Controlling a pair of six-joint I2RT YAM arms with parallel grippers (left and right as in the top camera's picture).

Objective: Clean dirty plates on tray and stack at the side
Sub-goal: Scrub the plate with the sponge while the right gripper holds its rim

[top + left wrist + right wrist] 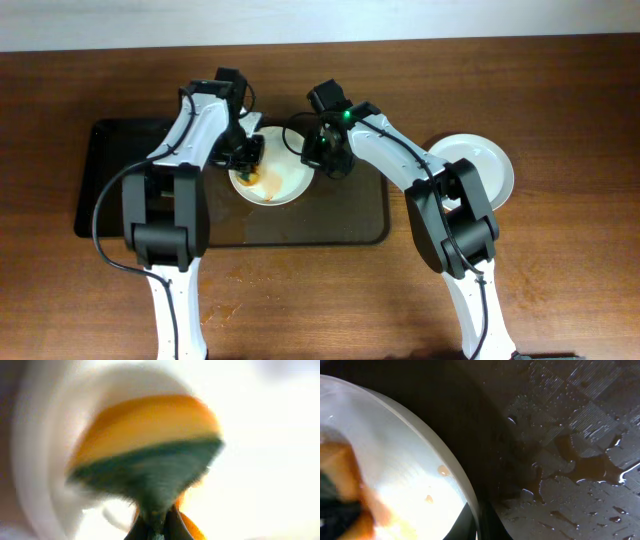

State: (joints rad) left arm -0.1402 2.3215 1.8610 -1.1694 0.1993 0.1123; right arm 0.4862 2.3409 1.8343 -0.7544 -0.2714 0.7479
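Scrubbing in progress on the tray (pixel 120 190): the left hand (pixel 250 156), closed tight on a yellow-and-green sponge (pixel 145 445), presses it onto the sauce-streaked left side of a white plate (pixel 288 183) lying mid-tray. The right hand (pixel 326 152) pinches the plate's right rim, steadying it beside a brown puddle (pixel 585 467) on the tray. Farther right, off the tray, a second plate (pixel 478 165) sits on the tabletop (pixel 570 280), apparently already cleaned. Orange smears show, so the wipe looks unfinished. Next, likely, the left hand keeps scrubbing the plate.
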